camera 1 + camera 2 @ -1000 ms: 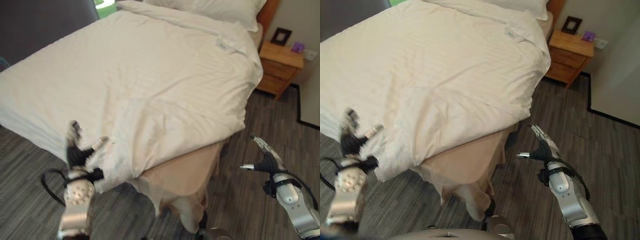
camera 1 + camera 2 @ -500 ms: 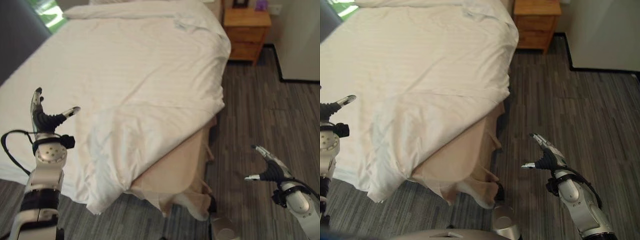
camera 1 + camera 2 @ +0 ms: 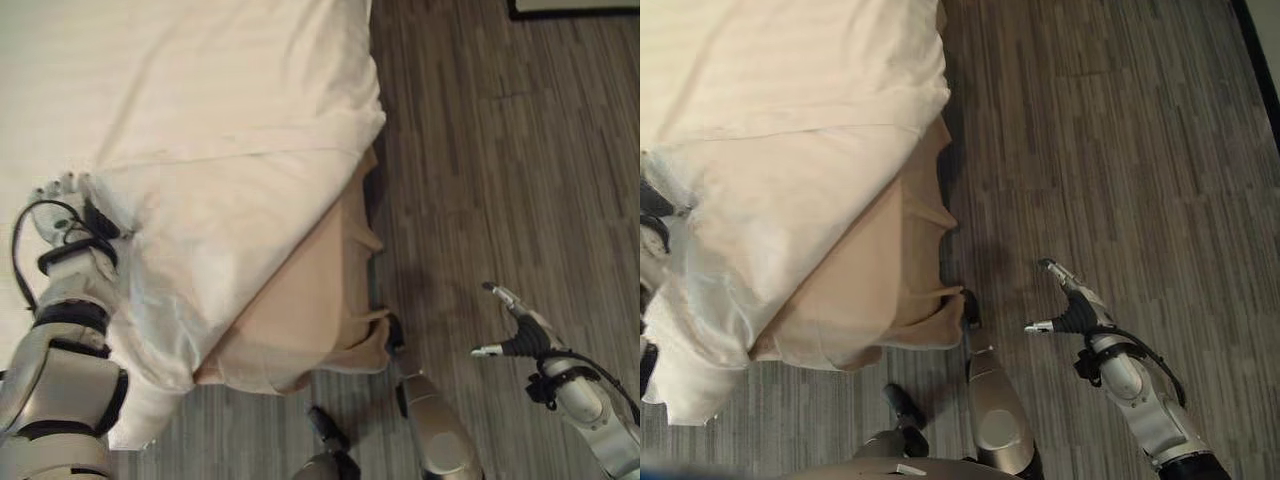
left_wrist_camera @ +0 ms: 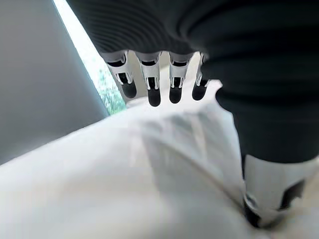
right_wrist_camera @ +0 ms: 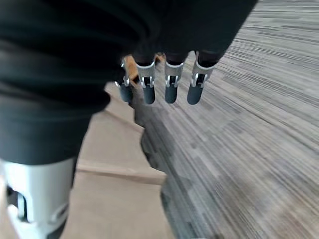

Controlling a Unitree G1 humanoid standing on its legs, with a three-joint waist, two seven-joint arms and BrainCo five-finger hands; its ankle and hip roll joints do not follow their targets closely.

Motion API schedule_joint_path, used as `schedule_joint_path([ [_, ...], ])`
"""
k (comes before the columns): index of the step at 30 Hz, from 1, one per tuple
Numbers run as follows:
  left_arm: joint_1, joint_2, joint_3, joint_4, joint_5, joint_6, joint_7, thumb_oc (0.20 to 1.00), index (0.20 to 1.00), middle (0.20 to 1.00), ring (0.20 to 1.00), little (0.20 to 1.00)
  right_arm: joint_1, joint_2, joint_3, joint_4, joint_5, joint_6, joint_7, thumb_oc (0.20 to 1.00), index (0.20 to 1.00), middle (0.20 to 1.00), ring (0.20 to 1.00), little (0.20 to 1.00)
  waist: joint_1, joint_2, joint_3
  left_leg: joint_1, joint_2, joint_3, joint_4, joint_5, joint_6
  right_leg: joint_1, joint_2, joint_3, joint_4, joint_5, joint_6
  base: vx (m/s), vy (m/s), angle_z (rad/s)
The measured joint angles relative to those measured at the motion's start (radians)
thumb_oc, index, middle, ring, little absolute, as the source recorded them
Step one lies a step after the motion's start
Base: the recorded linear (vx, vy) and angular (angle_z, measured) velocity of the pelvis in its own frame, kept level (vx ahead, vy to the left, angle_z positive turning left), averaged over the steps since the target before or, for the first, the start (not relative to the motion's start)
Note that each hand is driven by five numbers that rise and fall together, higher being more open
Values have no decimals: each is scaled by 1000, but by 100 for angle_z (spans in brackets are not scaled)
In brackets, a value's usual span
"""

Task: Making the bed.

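Corner-straightening step: left hand (image 3: 62, 205) hovers, fingers straight, over the white duvet (image 3: 230, 190) at the bed's foot corner, 9 o'clock. Right hand (image 3: 1070, 310) hangs spread over the floor (image 3: 1120, 150) at 4 o'clock, holding nothing. Next, I'd say: grip the rumpled duvet corner and pull it down over the exposed tan mattress (image 3: 300, 310).

We see a grey wood-plank floor (image 3: 500, 150) running along the side and foot of the bed. Far from the bed, at the upper edge, a dark baseboard strip (image 3: 575, 10) borders that floor. In the left wrist view, past the bed, a grey wall (image 4: 35, 84) stands beside a bright window strip (image 4: 94, 69) showing greenery.
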Motion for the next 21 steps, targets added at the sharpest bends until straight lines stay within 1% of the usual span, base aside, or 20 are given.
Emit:
schedule_joint_path([
  [1, -6, -21, 17, 3, 0, 9, 12, 200, 200, 200, 200, 200, -14, 0, 13, 17, 0, 1, -5, 1000, 1000, 1000, 1000, 1000, 1, 0, 0, -13, -1, 1, 0, 0, 0, -14, -1, 1, 0, 3, -4, 0, 0, 0],
  [2, -19, -27, 45, 3, 0, 9, 15, 200, 200, 200, 200, 200, -30, -1, 23, 35, 0, 1, -5, 1000, 1000, 1000, 1000, 1000, 3, 0, 11, -11, -2, 3, 0, 1, -1, -14, 0, 1, 0, 4, -5, -41, -12, -4],
  [3, -17, -28, 51, 5, 0, 6, 11, 200, 200, 200, 200, 200, -32, -2, 23, 38, -1, 2, -5, 1000, 1000, 1000, 1000, 1000, 4, 3, 11, -8, -2, 7, 0, 1, -1, -12, 1, 4, 0, 4, -5, -20, -9, -7],
  [5, -2, -27, 97, 17, -12, -7, -6, 200, 200, 200, 200, 200, -44, -5, 17, 43, -1, 2, -5, 1000, 1000, 1000, 1000, 1000, 6, 6, 10, 3, -3, 23, 0, -3, -5, -10, 3, 18, 0, -1, 0, -11, 7, -15],
  [7, 13, -28, 114, 0, -18, -10, -26, 200, 200, 200, 200, 200, -44, -8, 3, 49, -1, 8, -6, 1000, 1000, 1000, 1000, 1000, 14, 6, 10, 15, -6, 27, 0, -3, -5, -3, 6, 30, 0, -5, 6, -43, -30, -14],
  [8, 18, -27, 115, -5, -31, -14, -37, 200, 200, 200, 200, 200, -44, -8, -2, 55, -1, 10, -7, 1000, 1000, 1000, 1000, 1000, 15, 5, 10, 22, -6, 29, 0, -4, -6, 2, 7, 32, 0, -7, 9, -125, -143, -3],
  [9, 19, -34, 101, -67, -62, -10, -82, 200, 200, 200, 200, 200, -36, -10, -21, 78, -1, 12, -7, 1000, 1000, 1000, 1000, 1000, 27, 6, 11, 34, -1, 26, 0, -3, -5, 26, 9, 25, 0, -13, 10, -105, -125, 8],
  [10, 16, -41, 83, -94, -72, -12, -98, 200, 200, 200, 200, 200, -27, -10, -29, 86, -1, 18, -7, 1000, 1000, 1000, 1000, 1000, 27, 4, 11, 40, 2, 18, 0, -3, -5, 37, 8, 17, 0, -15, 10, -122, -111, 25],
  [11, 11, -53, 77, -154, -77, 0, -112, 200, 200, 200, 200, 200, -18, -6, -46, 83, -1, 27, -7, 1000, 1000, 1000, 1000, 1000, 43, 2, 15, 33, 7, 3, 37, 3, -7, 45, 8, -2, 15, -27, -3, -154, -94, 63],
  [12, 10, -74, 53, -287, -83, 7, -120, 200, 200, 200, 200, 200, 3, -3, -52, 89, -1, 37, -14, 1000, 1000, 1000, 1000, 1000, 42, -18, 30, 5, 11, -31, 106, 8, 0, 75, -21, -28, 17, -34, 2, -153, -97, 76],
  [13, 11, -95, 38, -360, -82, -3, -120, 200, 200, 200, 200, 200, 9, -6, -45, 89, -2, 48, -8, 1000, 1000, 1000, 1000, 1000, 55, -32, 33, 8, 7, -36, 128, 15, 10, 97, -25, -40, 24, -45, -5, -174, -45, 118],
  [14, 40, -124, 24, -546, -83, -10, -118, 200, 200, 200, 200, 200, -18, 15, -23, 114, -4, 47, -9, 1000, 1000, 1000, 1000, 1000, 50, -73, 56, 9, 18, -61, 208, 15, 11, 155, -47, -89, 35, -64, -19, -49, 115, 84],
  [15, 46, -137, 10, -582, -84, -5, -116, 200, 200, 200, 200, 200, -26, 28, -28, 120, -8, 49, -9, 1000, 1000, 1000, 1000, 1000, 55, -80, 57, 15, 24, -58, 229, 4, 4, 176, -54, -104, 34, -64, -22, -84, 164, 66],
  [16, 47, -139, 10, -586, -84, -4, -117, 200, 200, 200, 200, 200, -27, 30, -27, 120, -8, 50, -9, 1000, 1000, 1000, 1000, 1000, 55, -80, 57, 14, 25, -58, 232, 3, 3, 179, -55, -107, 34, -63, -22, -8, 148, 53],
  [17, 105, -218, 7, -758, -85, -6, -108, 200, 200, 200, 200, 200, -30, 83, -25, 132, -9, 67, -5, 1000, 1000, 1000, 1000, 1000, 47, -102, 66, 25, 54, -48, 420, -77, -15, 261, -74, -150, 24, -64, -23, -108, 159, 60],
  [18, 137, -261, 4, -794, -85, -20, -107, 200, 200, 200, 200, 200, -32, 97, -8, 150, -9, 68, -3, 1000, 1000, 1000, 1000, 1000, 40, -93, 63, 63, 72, -47, 438, -111, -11, 305, -69, -166, 22, -77, -8, -144, 170, 57],
  [19, 161, -291, 2, -823, -86, -38, -107, 200, 200, 200, 200, 200, -30, 103, 12, 166, -10, 66, -1, 1000, 1000, 1000, 1000, 1000, 36, -88, 58, 96, 74, -48, 410, -144, -1, 313, -65, -166, 30, -81, 0, -155, 163, 13],
  [20, 170, -313, 4, -833, -87, -50, -102, 200, 200, 200, 200, 200, -20, 110, 12, 170, -10, 73, 1, 1000, 1000, 1000, 1000, 1000, 36, -84, 51, 101, 76, -39, 415, -181, -6, 316, -66, -167, 28, -71, 4, -212, 160, -3],
  [21, 177, -333, 5, -836, -88, -52, -101, 200, 200, 200, 200, 200, -10, 123, 8, 175, -10, 76, 2, 1000, 1000, 1000, 1000, 1000, 38, -84, 43, 99, 73, -29, 418, -200, -3, 318, -69, -170, 24, -63, 12, -276, 112, 2],
])
